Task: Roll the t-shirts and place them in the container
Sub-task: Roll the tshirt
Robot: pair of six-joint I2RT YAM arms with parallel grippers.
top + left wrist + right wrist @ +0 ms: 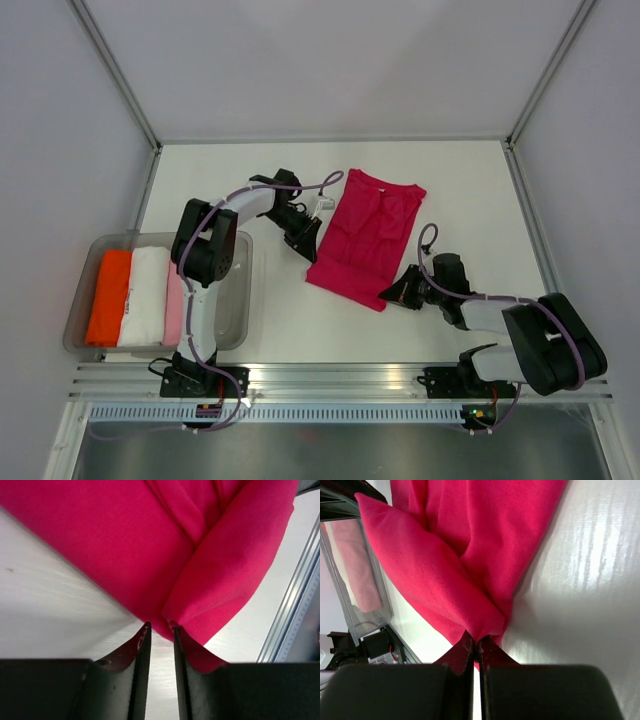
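Observation:
A deep magenta-pink t-shirt (365, 235) lies folded into a long strip in the middle of the white table. My left gripper (305, 243) is at the strip's left edge. In the left wrist view its jaws (160, 626) stand a narrow gap apart. A corner of the cloth (125, 545) touches their tips, and bare table shows between them. My right gripper (392, 297) is at the near right corner of the strip. In the right wrist view it (475, 641) is shut on a pinched fold of the t-shirt (470, 555).
A clear plastic tub (232, 300) stands at the left, holding folded orange (108, 297), white (148, 295) and pale pink (175, 300) cloths. The tub (350, 580) also shows in the right wrist view. An aluminium rail (340, 375) runs along the near edge, and grey walls enclose the table.

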